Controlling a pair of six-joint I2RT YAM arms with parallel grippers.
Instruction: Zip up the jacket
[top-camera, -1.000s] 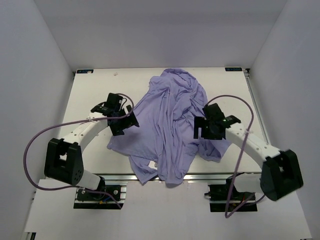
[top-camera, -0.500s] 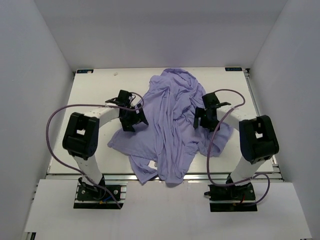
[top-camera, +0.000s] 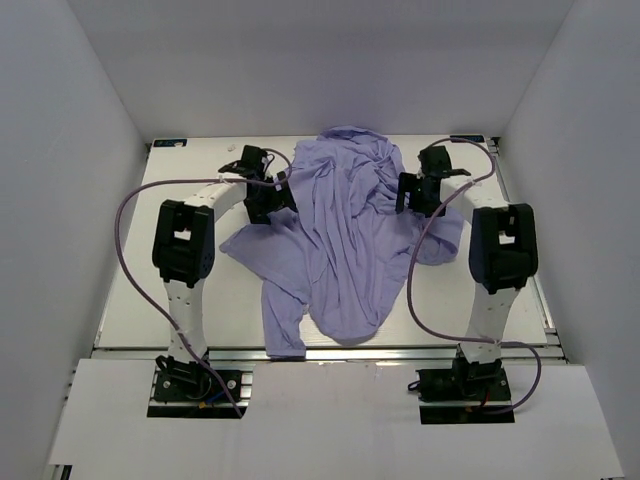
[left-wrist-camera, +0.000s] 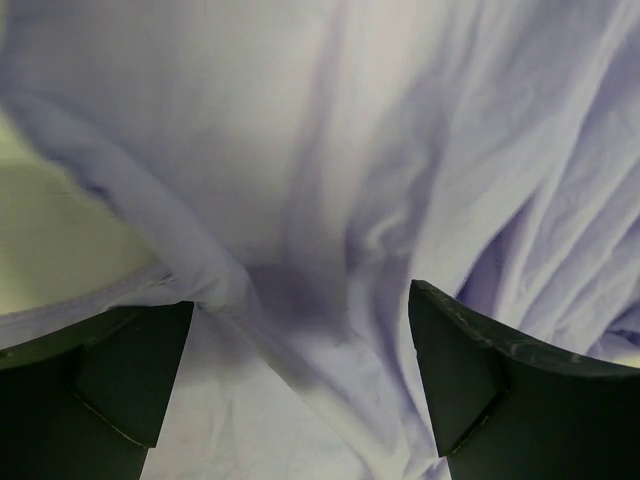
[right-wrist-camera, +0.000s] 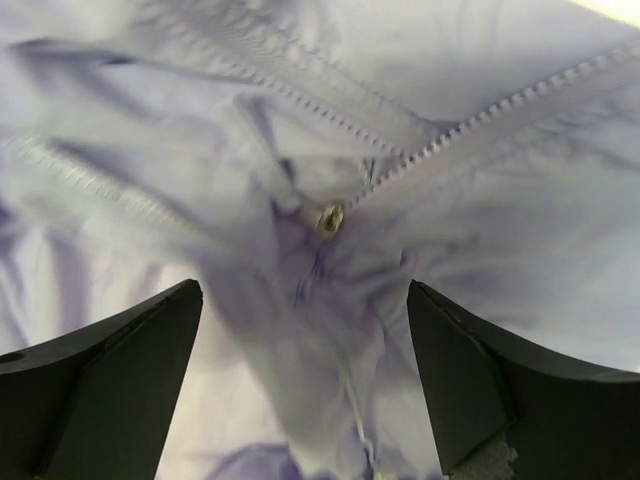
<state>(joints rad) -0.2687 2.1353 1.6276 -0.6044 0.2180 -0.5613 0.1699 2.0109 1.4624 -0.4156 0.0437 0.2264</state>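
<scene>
The lavender jacket (top-camera: 340, 240) lies crumpled across the middle of the white table (top-camera: 150, 290), its lower edge hanging near the front. My left gripper (top-camera: 262, 200) is on its far left edge, and my right gripper (top-camera: 412, 195) is on its far right edge. In the left wrist view the jaws of my left gripper (left-wrist-camera: 300, 295) stand apart, with a fold of fabric (left-wrist-camera: 330, 200) between them. In the right wrist view my right gripper (right-wrist-camera: 303, 285) is also apart over bunched fabric, just below a small metal zipper pull (right-wrist-camera: 330, 218) where two rows of zipper teeth (right-wrist-camera: 480, 120) meet.
White walls enclose the table on three sides. Both arms stretch far out towards the back wall, and their purple cables (top-camera: 125, 250) loop over the table at each side. The metal rail (top-camera: 420, 352) runs along the front edge.
Both arms have swung out and reached towards the back of the table. The jacket has shifted backward with them, and its lower edge has drawn away from the front rail.
</scene>
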